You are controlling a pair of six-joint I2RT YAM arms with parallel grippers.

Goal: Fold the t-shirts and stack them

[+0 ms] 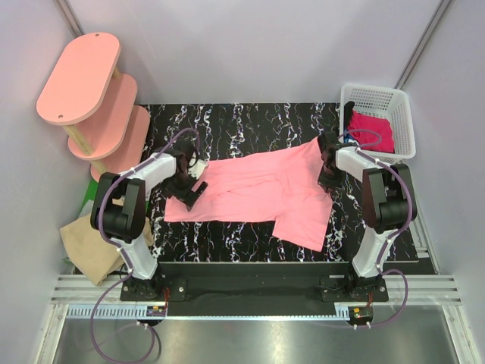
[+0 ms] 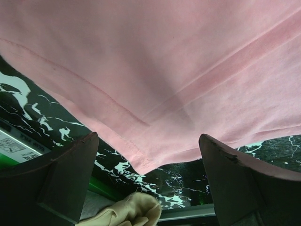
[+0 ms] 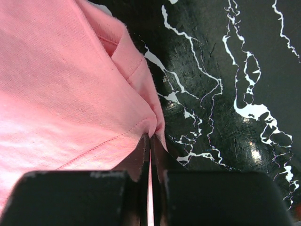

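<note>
The salmon-pink t-shirt (image 1: 258, 189) lies spread across the black marbled table. My right gripper (image 1: 327, 161) is shut on its right edge; the right wrist view shows the hem (image 3: 141, 127) pinched between the closed fingers. My left gripper (image 1: 189, 184) hovers open over the shirt's left edge, and the pink corner (image 2: 141, 162) lies between its wide-apart fingers (image 2: 66, 174). The tan-beige t-shirt (image 1: 91, 243) lies crumpled off the table's left edge and also shows in the left wrist view (image 2: 127, 212). The magenta-red t-shirt (image 1: 371, 129) sits in the basket.
A white lattice basket (image 1: 402, 114) stands at the table's back right corner. A pink oval shelf unit (image 1: 83, 83) stands at the back left. The table (image 1: 242, 121) shows bare black marble behind and in front of the shirt.
</note>
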